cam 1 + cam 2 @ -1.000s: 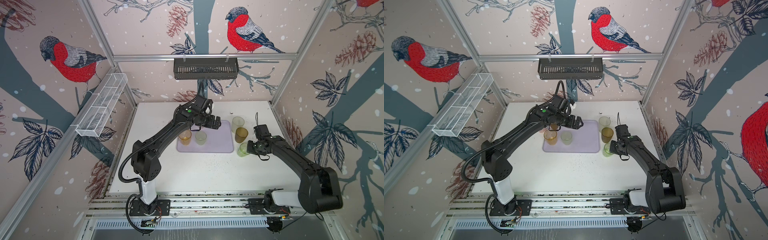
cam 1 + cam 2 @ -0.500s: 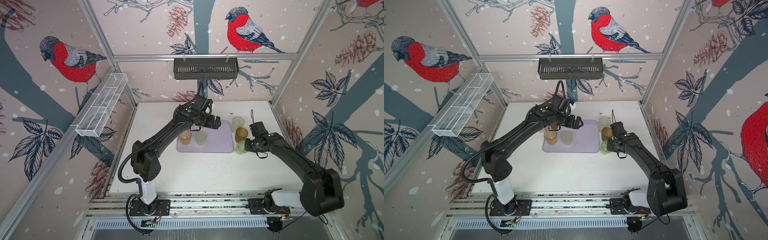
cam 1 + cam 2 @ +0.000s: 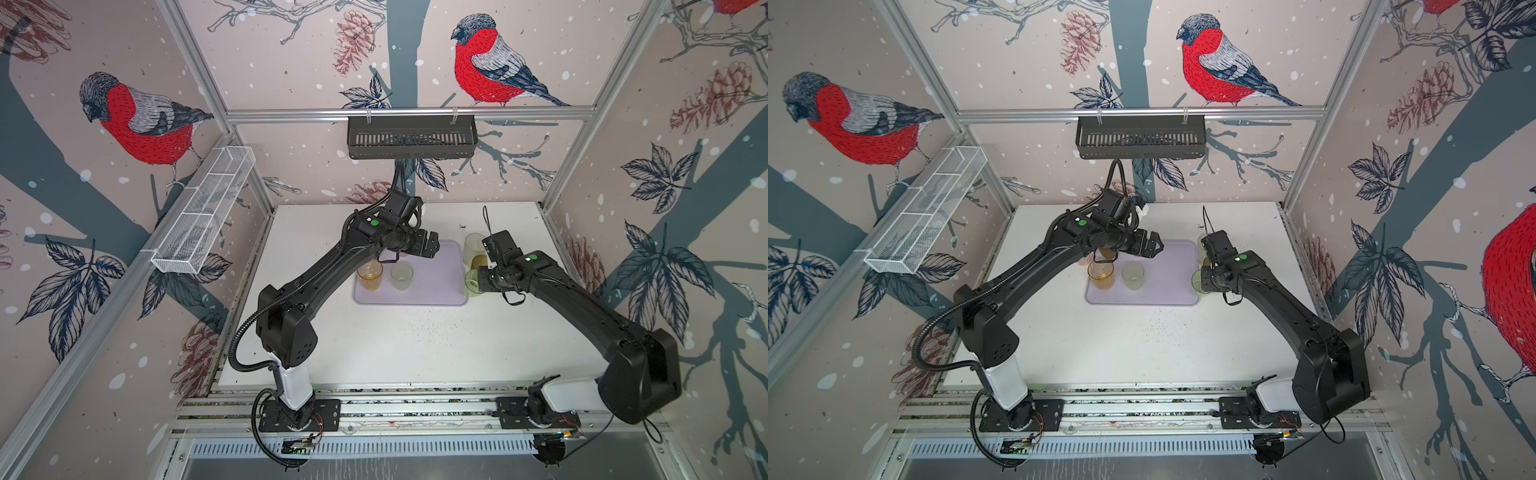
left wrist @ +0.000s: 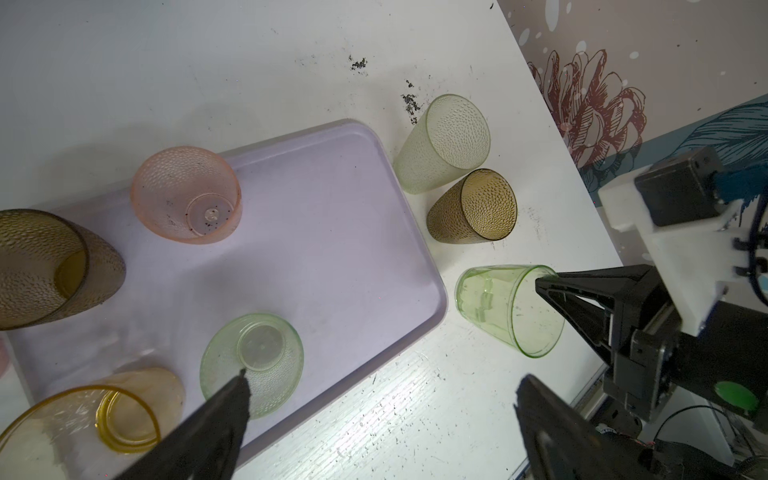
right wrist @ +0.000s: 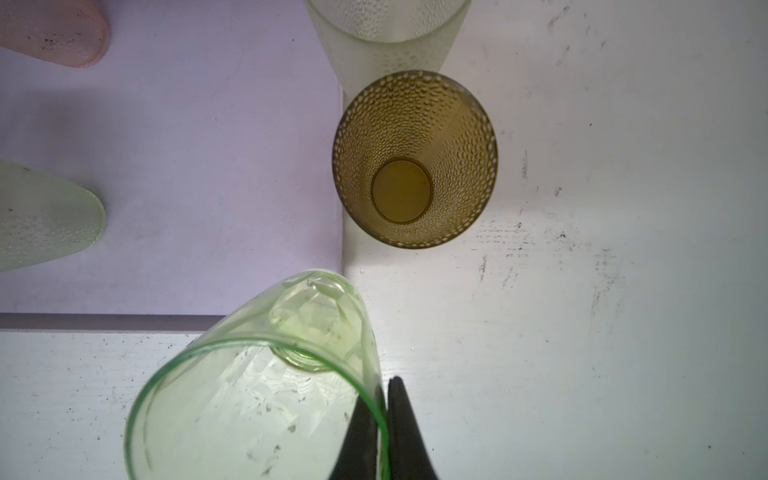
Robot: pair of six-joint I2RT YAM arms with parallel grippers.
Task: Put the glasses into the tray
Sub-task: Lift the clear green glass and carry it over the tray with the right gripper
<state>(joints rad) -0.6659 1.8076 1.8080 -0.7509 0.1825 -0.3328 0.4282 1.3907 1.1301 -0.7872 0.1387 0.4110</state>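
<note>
Bright green clear plastic tumbler (image 5: 253,386) pinched by its rim wall in right gripper (image 5: 384,419), just off lilac flat tray's (image 4: 332,232) corner. Probably light, stiff, slick; one-wall pinch could pivot. Left gripper (image 4: 382,419) spread, empty.

pink glass (image 5: 50,33): cut off by edge | left claw (image 4: 382,428): fingertips only, blurred
</note>
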